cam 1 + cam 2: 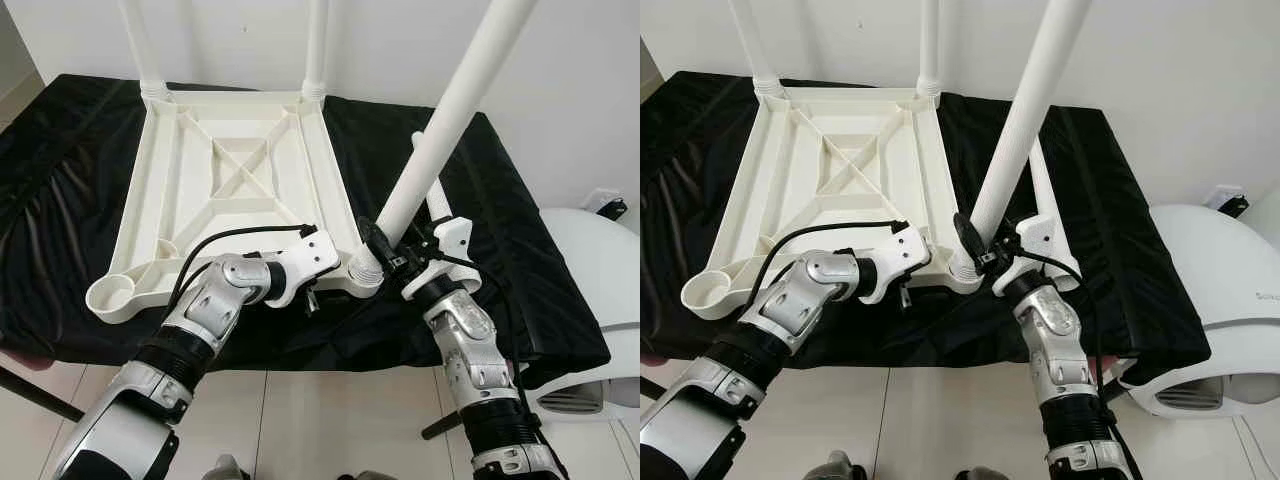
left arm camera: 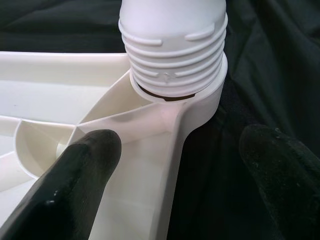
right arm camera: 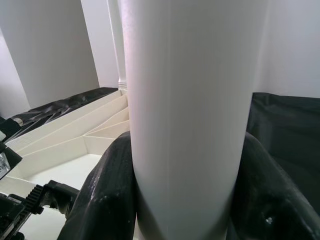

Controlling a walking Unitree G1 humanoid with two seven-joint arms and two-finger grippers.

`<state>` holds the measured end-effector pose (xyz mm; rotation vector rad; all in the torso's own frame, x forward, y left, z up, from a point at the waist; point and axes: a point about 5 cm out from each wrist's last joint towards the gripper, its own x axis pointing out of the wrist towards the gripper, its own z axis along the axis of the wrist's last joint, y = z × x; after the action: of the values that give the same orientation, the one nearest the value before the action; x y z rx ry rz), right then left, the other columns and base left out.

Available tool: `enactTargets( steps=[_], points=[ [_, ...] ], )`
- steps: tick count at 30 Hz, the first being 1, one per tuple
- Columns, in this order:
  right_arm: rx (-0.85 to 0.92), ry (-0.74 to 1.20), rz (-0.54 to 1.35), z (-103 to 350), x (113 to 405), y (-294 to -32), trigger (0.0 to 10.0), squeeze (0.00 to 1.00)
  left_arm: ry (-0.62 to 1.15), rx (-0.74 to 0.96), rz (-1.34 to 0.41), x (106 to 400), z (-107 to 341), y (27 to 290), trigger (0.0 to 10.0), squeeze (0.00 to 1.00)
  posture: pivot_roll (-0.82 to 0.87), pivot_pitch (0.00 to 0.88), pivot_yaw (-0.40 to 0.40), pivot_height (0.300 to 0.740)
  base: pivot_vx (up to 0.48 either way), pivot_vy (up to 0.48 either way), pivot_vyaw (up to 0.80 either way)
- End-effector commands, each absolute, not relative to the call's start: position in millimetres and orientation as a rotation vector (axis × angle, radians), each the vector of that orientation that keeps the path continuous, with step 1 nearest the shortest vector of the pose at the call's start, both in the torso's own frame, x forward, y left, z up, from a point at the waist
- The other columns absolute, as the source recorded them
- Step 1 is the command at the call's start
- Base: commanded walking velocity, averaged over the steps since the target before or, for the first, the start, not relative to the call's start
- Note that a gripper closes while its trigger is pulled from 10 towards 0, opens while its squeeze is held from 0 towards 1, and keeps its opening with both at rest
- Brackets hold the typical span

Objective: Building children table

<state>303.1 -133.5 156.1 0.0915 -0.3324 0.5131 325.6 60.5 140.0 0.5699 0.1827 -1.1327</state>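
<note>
The white table top [image 1: 240, 170] lies upside down on a surface covered with black cloth [image 1: 60, 180]. Two white legs [image 1: 140, 45] [image 1: 316, 45] stand in its far corners. A third leg [image 1: 440, 130] rises tilted from the near right corner socket [image 2: 200, 100], its threaded end [image 2: 172, 55] resting in the socket. My right gripper [image 1: 385, 250] is shut on this leg just above its base, fingers [image 3: 107, 190] on either side of it. Beside that corner, my left gripper [image 1: 312, 295] is open, one finger [image 2: 75, 175] over the table's underside and the other over the cloth. The near left socket [image 1: 110, 297] holds nothing.
Another white leg [image 1: 1040, 190] lies on the cloth to the right of the table top. A white rounded appliance [image 1: 590, 300] stands on the tiled floor at the right, by a wall plug [image 1: 605, 205]. A white wall runs close behind the surface.
</note>
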Motion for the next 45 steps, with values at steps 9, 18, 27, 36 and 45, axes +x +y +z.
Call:
enactTargets(
  steps=[9,18,27,36,45],
  points=[
    [0.102,-0.341,0.511,161,305,-134,10.0,0.0,0.192,0.591,-1.157,323,137,58,10.0,0.0,0.01,0.023,-0.037,0.74,0.0,0.0,0.0],
    [0.109,-0.394,0.515,177,308,-133,10.0,0.0,0.192,0.591,-1.159,323,137,58,10.0,0.0,0.01,0.023,-0.037,0.74,0.0,0.0,0.0],
    [0.107,-0.391,0.526,177,307,-131,10.0,0.0,0.19,0.589,-1.158,323,138,58,10.0,0.0,0.01,0.025,-0.039,0.74,0.0,0.0,0.0],
    [0.098,-0.371,0.525,173,306,-132,10.0,0.0,0.241,0.593,-1.162,321,131,61,10.0,0.0,0.01,0.031,-0.038,0.74,0.0,0.0,0.0],
    [0.087,-0.351,0.528,170,306,-132,10.0,0.0,0.28,0.593,-1.123,326,129,64,4.9,0.0,0.01,0.036,-0.039,0.74,0.0,0.0,0.0]
  ],
)
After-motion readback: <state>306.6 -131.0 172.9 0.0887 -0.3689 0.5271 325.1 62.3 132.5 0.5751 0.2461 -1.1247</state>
